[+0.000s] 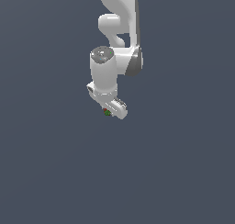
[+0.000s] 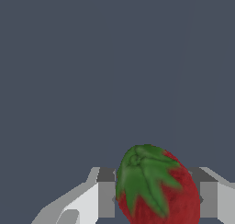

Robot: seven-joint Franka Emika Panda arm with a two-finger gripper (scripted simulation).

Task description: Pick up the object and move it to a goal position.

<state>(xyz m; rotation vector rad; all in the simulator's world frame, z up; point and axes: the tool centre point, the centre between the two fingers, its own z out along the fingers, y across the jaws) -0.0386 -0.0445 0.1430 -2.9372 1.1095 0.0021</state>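
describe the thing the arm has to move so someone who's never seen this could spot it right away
Start at the white robot arm against the plain grey background and follow it down to the pincer. Between its fingers sits a strawberry, a small red lump with a green leafy cap, the only coloured thing in view.

you're looking at a flat, uniform slate-grey surface point(image 1: 46, 172) that fills both views as one even tone, with no seams, edges or markings showing. you can't tell from either view whether anything lies directly on it. in the wrist view it spreads as the same unbroken grey point(image 2: 69, 58).
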